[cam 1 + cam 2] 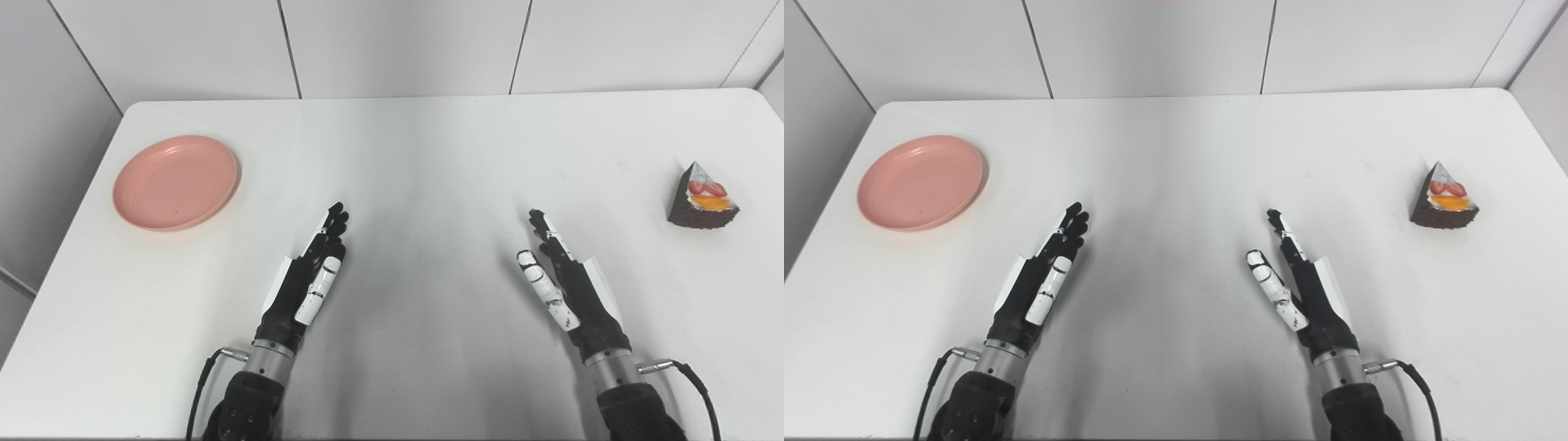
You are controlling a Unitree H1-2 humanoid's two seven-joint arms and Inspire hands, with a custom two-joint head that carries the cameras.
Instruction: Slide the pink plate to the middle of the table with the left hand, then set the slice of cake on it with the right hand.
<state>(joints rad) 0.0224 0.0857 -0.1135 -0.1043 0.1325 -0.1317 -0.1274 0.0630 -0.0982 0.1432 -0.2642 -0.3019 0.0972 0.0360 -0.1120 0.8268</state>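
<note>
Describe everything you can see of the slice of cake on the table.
The slice of cake is a dark chocolate wedge standing upright on the white table near its right edge. Its pointed tip faces the far side, its curved dark outer side faces the robot. The top shows white cream with red strawberry pieces and an orange fruit piece. It looks whole. Nothing touches it but the table; the right hand is well to its left, open and apart from it.

Both head cameras look steeply down, sharing the whole white table (416, 153)
</note>
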